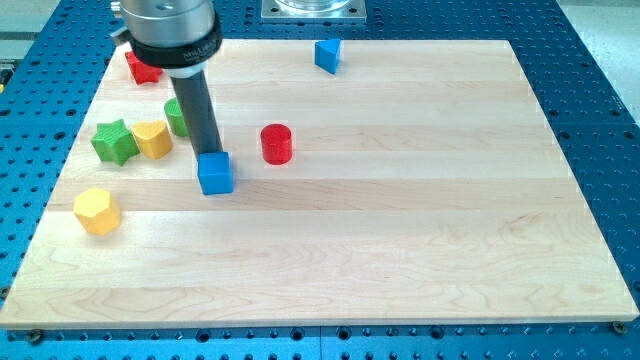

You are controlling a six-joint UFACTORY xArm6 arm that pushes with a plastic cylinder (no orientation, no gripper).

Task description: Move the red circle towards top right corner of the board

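My tip (209, 153) is a plain rod end effector with nothing to clamp, touching the blue cube (215, 173) left of centre. The red circle (276, 144) stands just right on the worktop (420, 200); light, rigid, likely slides easily if pushed from its lower-left side

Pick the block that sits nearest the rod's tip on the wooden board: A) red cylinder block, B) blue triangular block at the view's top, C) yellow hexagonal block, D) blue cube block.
D: my tip ends right at the top edge of the blue cube block, while the red cylinder block stands apart on the view's right.
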